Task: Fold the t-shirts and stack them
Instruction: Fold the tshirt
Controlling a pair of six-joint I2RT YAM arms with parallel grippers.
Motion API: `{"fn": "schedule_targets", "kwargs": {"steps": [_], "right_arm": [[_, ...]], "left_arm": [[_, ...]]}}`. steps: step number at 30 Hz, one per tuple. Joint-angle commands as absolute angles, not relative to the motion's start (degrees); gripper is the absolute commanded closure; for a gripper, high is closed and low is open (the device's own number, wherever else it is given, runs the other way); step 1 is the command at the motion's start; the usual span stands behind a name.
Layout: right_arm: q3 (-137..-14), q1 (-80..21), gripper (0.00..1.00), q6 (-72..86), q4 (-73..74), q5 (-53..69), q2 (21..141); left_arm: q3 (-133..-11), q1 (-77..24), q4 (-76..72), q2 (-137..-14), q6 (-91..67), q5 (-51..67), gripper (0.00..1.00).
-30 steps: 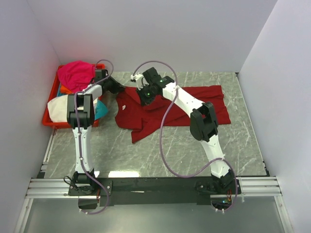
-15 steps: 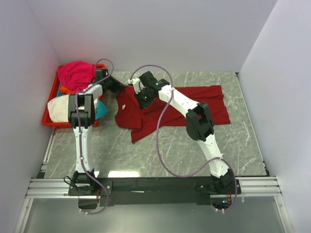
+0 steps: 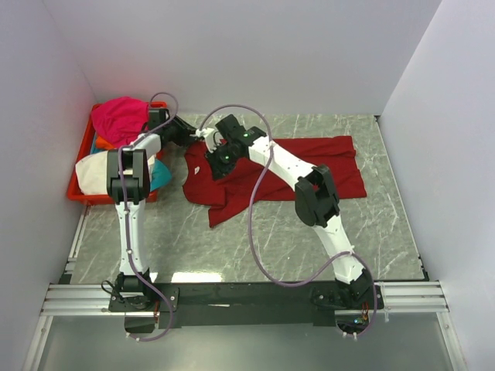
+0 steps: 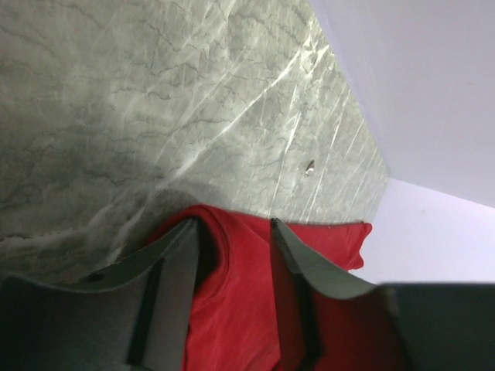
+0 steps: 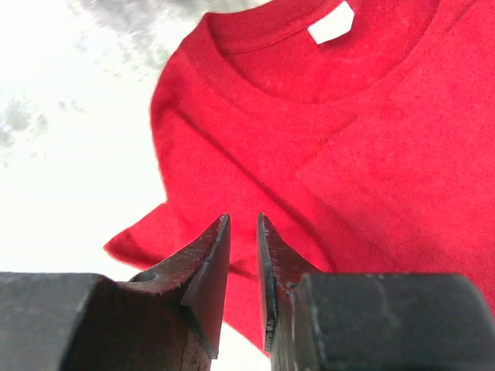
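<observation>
A large dark red t-shirt (image 3: 309,166) lies spread on the marble table, collar end to the left. My left gripper (image 3: 188,136) is at its far left corner. In the left wrist view this gripper (image 4: 233,224) stands open, and the red cloth (image 4: 232,294) lies loose between the fingers. My right gripper (image 3: 215,164) hovers over the shirt's collar end. In the right wrist view that gripper (image 5: 244,218) shows a narrow gap with nothing in it, above the red cloth, and the collar with its white tag (image 5: 332,22) is ahead. Magenta (image 3: 120,116), cream-white (image 3: 91,174) and cyan (image 3: 160,176) t-shirts sit piled at the left.
A red crate (image 3: 77,195) at the table's left edge holds the piled shirts, right beside my left arm. White walls close in the back and both sides. Bare marble (image 3: 232,247) shows in front of the red shirt.
Both grippers have opened and let go of the red cloth. My right gripper has shifted left along the shirt toward the collar. The left gripper has barely moved.
</observation>
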State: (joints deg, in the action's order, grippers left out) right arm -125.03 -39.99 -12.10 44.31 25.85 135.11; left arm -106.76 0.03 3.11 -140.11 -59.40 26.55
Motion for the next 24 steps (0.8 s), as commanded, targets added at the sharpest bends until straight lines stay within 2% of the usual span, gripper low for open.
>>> {"fn": "schedule_targets", "kwargs": {"steps": [1,8,15,18,24], "right_arm": [[-123.05,-36.75,0.72,-14.58,44.12,32.15,124.48],[-107.26,-29.19,0.69,-27.93,44.39,39.81,110.23],[-92.56,-22.24,0.67,-35.67,42.19,46.23,98.97],[-88.34,-21.27,0.62,-42.52,45.25,48.77,96.25],[-76.30,-21.18,0.62,-50.53,42.98,49.31,89.66]], "left_arm": [[-109.69,2.37,1.23,-133.70,-57.66,26.63,0.52],[-107.76,2.29,5.09,-124.64,-48.53,25.23,0.48],[-98.73,1.50,11.59,-112.25,-36.31,20.21,0.44],[-94.15,0.35,13.53,-107.15,-33.24,22.23,0.45],[-86.86,-12.11,24.60,-100.64,-22.70,19.78,0.46]]}}
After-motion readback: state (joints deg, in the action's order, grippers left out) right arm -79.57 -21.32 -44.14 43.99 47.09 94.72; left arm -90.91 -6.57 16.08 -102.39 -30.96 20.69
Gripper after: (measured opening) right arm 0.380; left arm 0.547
